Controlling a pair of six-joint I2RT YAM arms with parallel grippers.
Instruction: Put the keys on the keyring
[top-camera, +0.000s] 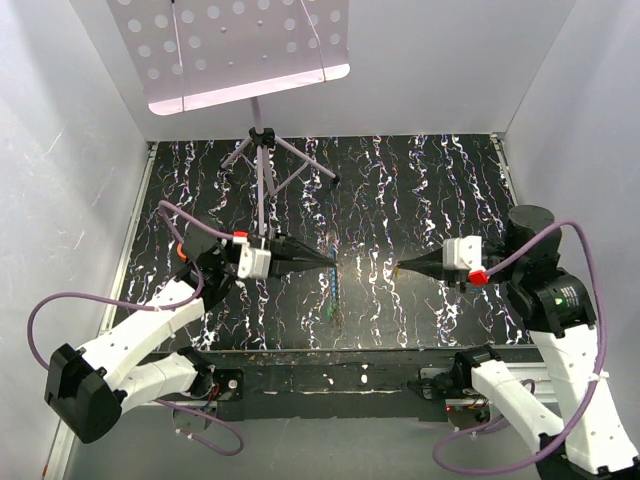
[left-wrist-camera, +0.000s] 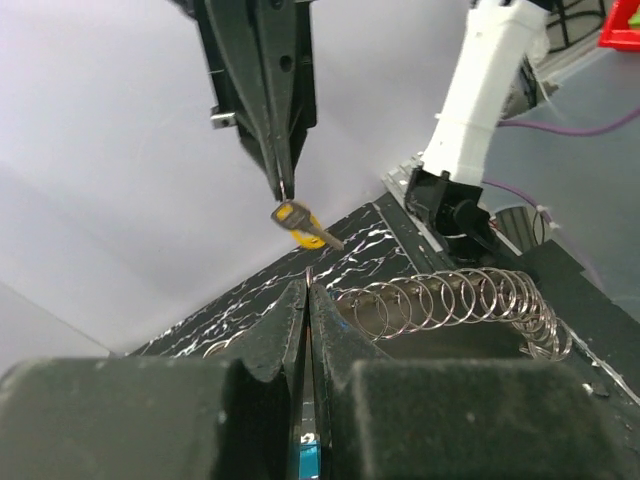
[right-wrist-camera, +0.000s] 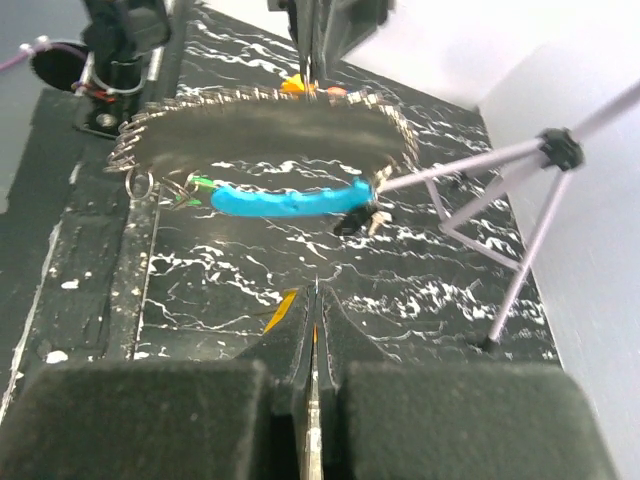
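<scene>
My left gripper (top-camera: 328, 262) is shut; in the left wrist view a sliver of the keyring's blue strap (left-wrist-camera: 308, 455) shows deep between its jaws, and thin metal pokes out at the tip (left-wrist-camera: 308, 285). My right gripper (top-camera: 399, 268) faces it, shut on the yellow key (left-wrist-camera: 300, 225), whose head shows beside the closed jaws (right-wrist-camera: 316, 295) as a yellow patch. The keyring (top-camera: 336, 295) hangs in the air from my left gripper's tip: a silver wire coil (left-wrist-camera: 450, 300) with a blue strap (right-wrist-camera: 290, 200). My right tip hovers apart from it.
A lilac tripod (top-camera: 263, 150) carrying a perforated white board (top-camera: 240, 45) stands at the back centre, one leg close to the keyring (right-wrist-camera: 470, 180). White walls close in the black marbled table (top-camera: 430, 190). Purple cables loop off both arms.
</scene>
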